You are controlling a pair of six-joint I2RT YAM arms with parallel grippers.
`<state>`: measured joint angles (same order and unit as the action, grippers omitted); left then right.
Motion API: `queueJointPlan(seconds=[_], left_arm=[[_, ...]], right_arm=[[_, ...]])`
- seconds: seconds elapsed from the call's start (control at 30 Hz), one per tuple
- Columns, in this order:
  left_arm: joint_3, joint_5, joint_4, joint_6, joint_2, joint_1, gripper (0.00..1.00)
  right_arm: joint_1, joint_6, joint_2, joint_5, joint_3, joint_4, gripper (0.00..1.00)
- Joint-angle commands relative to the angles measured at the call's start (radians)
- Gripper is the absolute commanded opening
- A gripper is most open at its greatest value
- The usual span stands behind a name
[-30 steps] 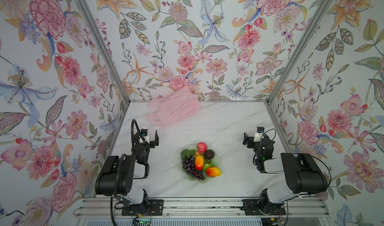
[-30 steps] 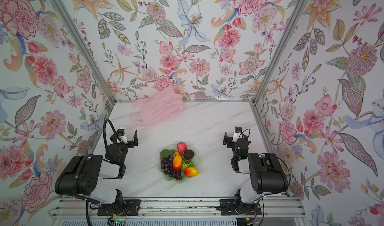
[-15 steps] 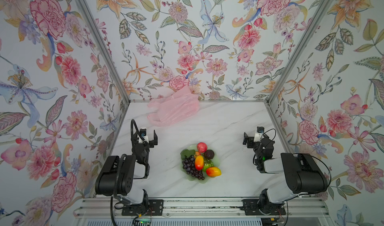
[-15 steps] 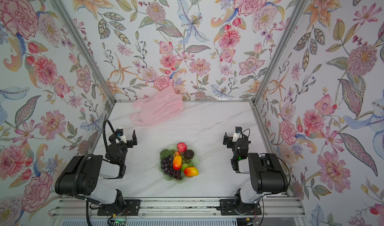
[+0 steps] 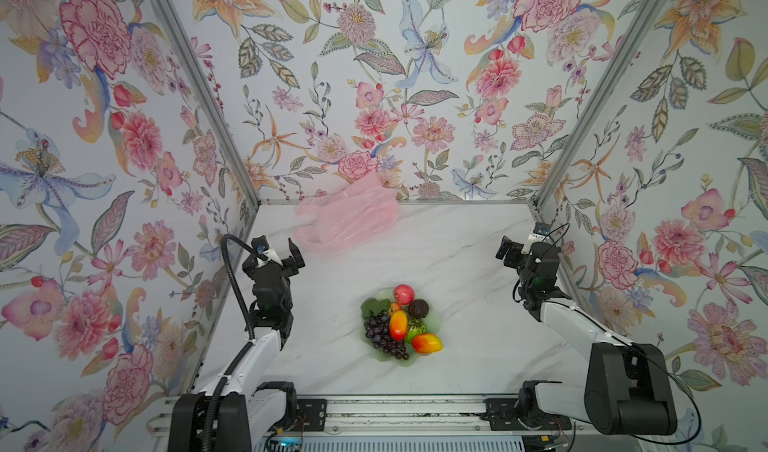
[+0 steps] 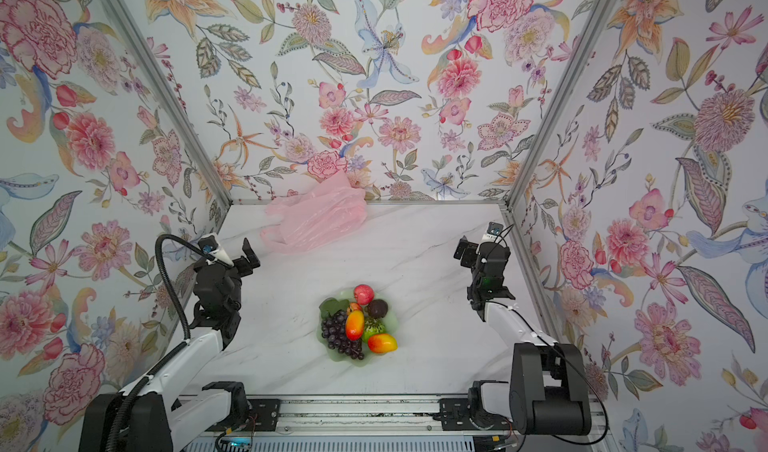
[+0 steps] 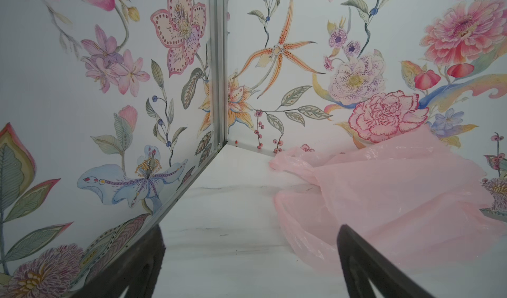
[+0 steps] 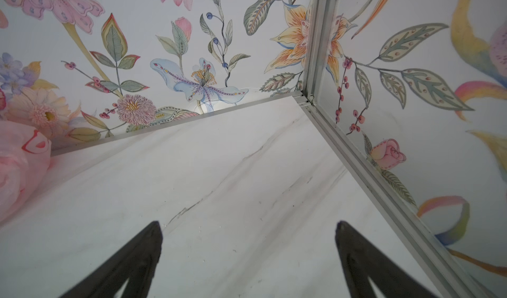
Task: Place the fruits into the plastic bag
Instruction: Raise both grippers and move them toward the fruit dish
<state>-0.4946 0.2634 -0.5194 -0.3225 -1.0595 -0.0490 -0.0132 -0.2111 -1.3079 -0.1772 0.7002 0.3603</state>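
My left gripper (image 7: 250, 228) stands wide open with nothing between its fingers. The plastic bag (image 7: 384, 195) lies crumpled just in front of these jaws and off to their inner side. In the left wrist view the inner finger overlaps the bag's near edge, but it does not touch. In a top view the bag (image 5: 349, 217) rests against the back wall, its handle loops turned toward my left jaws.

My right gripper (image 8: 248, 224) is also spread wide and empty, facing the far corner. From there the bag (image 8: 16, 159) sits well off to the inner side.

The fruits (image 5: 399, 325) are heaped on a dish (image 5: 434, 319), behind both sets of jaws and between my two arms, well apart from the bag.
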Motion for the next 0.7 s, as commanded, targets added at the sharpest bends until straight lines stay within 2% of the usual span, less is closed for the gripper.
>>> queueJointPlan(seconds=[0.0, 0.07, 0.17, 0.27, 0.47, 0.67], left_arm=[[-0.109, 0.07, 0.442, -0.09, 0.007, -0.06, 0.99], [-0.165, 0.058, 0.542, -0.175, 0.005, -0.09, 0.99], [-0.255, -0.104, 0.681, -0.313, -0.028, -0.097, 0.99], [-0.288, -0.235, 0.739, -0.417, -0.049, -0.138, 0.99], [-0.231, -0.397, 0.716, -0.547, -0.073, -0.235, 0.99], [-0.143, -0.515, 0.635, -0.618, -0.098, -0.252, 0.99]], right_arm=[[0.009, -0.158, -0.036, 0.122, 0.129, -0.398, 0.99], [0.009, -0.176, -0.081, 0.26, 0.185, -0.461, 0.99], [-0.002, -0.22, -0.146, 0.506, 0.236, -0.492, 0.99], [-0.044, -0.232, -0.193, 0.648, 0.289, -0.559, 0.99], [-0.139, -0.24, -0.23, 0.849, 0.3, -0.654, 0.99], [-0.242, -0.223, -0.202, 0.898, 0.225, -0.704, 0.99]])
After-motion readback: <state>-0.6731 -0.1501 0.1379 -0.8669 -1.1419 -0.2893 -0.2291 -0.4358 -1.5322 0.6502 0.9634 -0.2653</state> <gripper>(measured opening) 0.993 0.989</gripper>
